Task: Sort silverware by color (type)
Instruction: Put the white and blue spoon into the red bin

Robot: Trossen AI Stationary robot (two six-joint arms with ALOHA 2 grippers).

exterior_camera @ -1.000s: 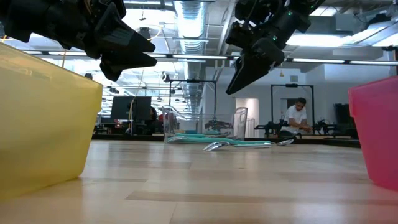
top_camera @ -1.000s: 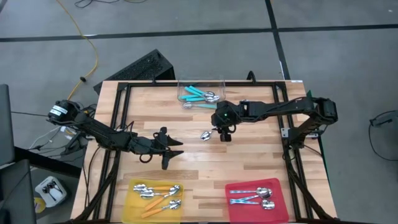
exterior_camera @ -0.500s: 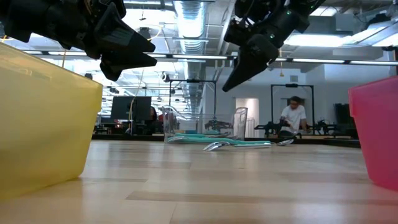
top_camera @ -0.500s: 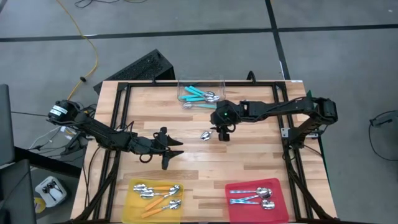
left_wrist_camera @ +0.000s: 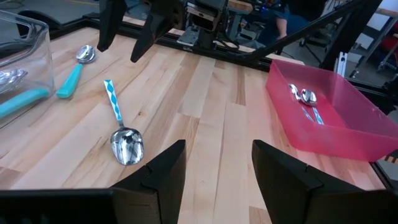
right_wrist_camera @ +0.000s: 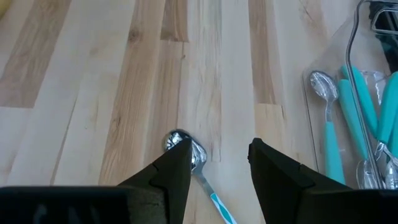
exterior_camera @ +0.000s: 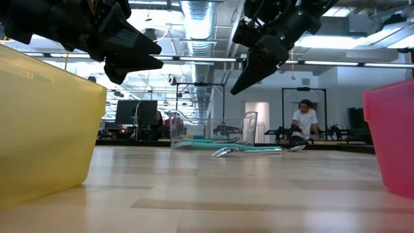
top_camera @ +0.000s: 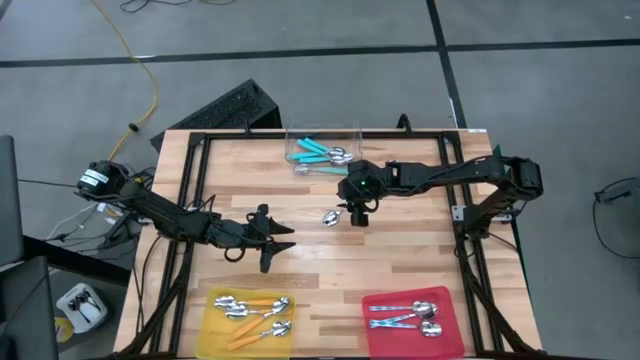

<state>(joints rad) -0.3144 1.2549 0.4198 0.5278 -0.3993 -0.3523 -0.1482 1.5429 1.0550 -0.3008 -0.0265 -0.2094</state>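
1. The right hand [top_camera: 356, 214] hangs over the middle of the tabletop [top_camera: 400, 262], just in front of the tub [top_camera: 322, 152]. Its fingers [right_wrist_camera: 171, 171] are part open and hold nothing.
2. Under that hand lies a loose spoon [right_wrist_camera: 186, 149] with a teal-and-white patterned handle. In the right wrist view its bowl sits partly behind the left fingertip; in the low view the hand is well above the tabletop, not touching it.
3. In the left wrist view the same spoon [left_wrist_camera: 122, 132] lies flat on the wood, bowl toward the left hand, and a teal spoon [left_wrist_camera: 76, 70] lies beyond it, just beside the tub wall.
4. The clear tub holds several teal spoons [top_camera: 322, 152]; more show through its wall in the right wrist view [right_wrist_camera: 360, 118].
5. The left hand [top_camera: 277, 240] hovers above the tabletop left of centre, well apart from the loose spoon, fingers [left_wrist_camera: 163, 171] part open and empty.
6. At the front edge, the yellow tray [top_camera: 212, 330] holds orange-handled spoons [top_camera: 252, 308].
7. The red tray [top_camera: 372, 335], to its right, holds silver spoons [top_camera: 412, 316].
8. In the low view a person [exterior_camera: 303, 120] sits in the room far behind the tabletop.
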